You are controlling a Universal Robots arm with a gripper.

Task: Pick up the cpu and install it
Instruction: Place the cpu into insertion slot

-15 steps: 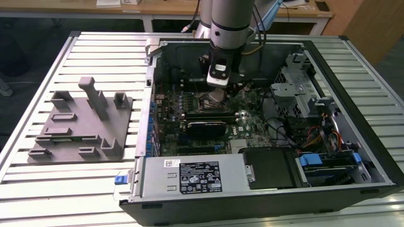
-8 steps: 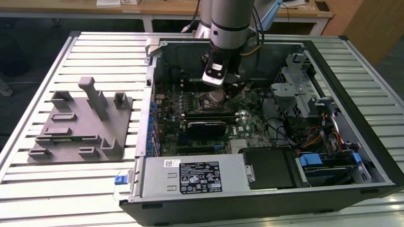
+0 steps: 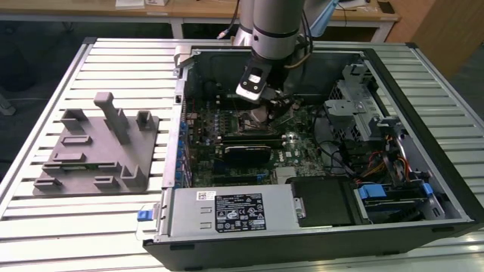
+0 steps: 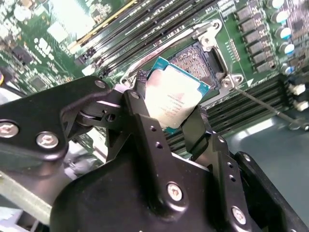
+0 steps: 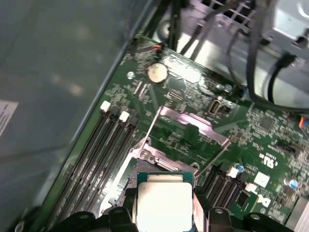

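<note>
Inside the open computer case (image 3: pixel 302 249), the jaws are clamped on opposite edges of the cpu (image 4: pixel 174 96), holding it over the open socket (image 4: pixel 200 60); seating likely needs the chip level, corners matched, pressure gentle.

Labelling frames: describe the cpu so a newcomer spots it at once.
Inside the open computer case, over the motherboard socket, the gripper holds the cpu in its jaws. It is a small flat square with a silvery plate and teal rim, unlike the long black slots alongside.
</note>
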